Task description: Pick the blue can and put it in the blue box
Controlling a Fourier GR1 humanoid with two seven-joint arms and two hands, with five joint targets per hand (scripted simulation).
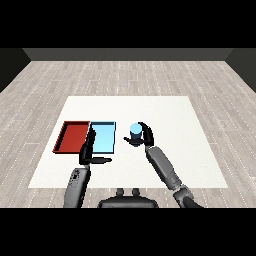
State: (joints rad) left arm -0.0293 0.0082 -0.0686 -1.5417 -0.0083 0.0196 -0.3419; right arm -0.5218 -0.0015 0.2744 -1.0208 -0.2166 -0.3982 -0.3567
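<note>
On your far left lies the red tray (71,136), with the blue tray (105,138) touching its right side. Your left hand (89,151) reaches over that tray's near-left edge, fingers straight, holding nothing. Your right hand (145,136) curls round the blue can (134,131), right of the trays.

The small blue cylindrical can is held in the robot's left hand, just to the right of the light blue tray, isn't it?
Not quite: the head view shows the robot's right hand curled round the small blue cylindrical can, not the left. The left hand holds nothing. The can is indeed just right of the light blue tray.
</note>
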